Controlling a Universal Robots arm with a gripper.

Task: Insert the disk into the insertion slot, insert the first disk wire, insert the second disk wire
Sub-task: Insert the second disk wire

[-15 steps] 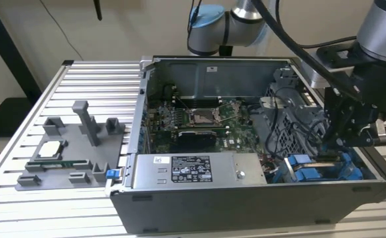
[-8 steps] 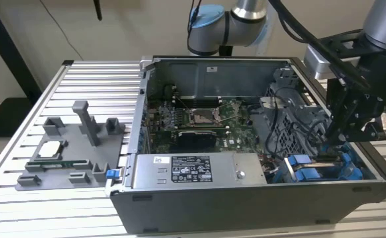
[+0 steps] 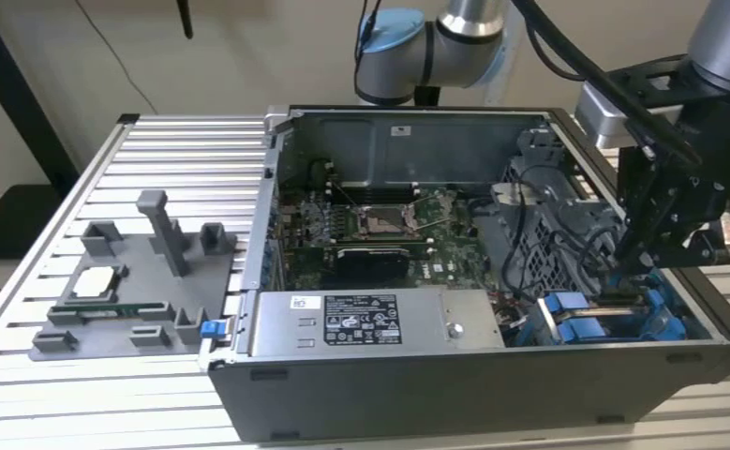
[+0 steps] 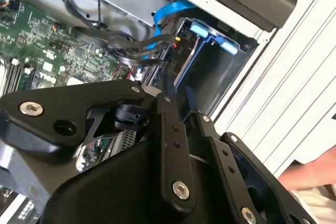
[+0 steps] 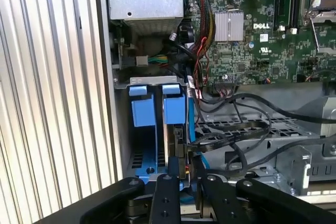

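Black cables [image 5: 247, 129] crowd one side of the insertion slot [image 5: 157, 129]; the case wall [image 5: 107, 103] hems the other side.

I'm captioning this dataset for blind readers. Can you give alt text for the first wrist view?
The black end effector hangs over the insertion slot with its blue rails, inside an open computer case. Black cables run beside it, below the green motherboard.

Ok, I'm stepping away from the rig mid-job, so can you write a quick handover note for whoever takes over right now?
Gripper: low at the mouth of the insertion slot, just above its blue rails; open.
Disk: appears to stand edge-on inside the slot, next to the black cables.
Done: disk insertion, apparently.
Left: both disk wires. Their connections are hidden, so count neither as plugged.
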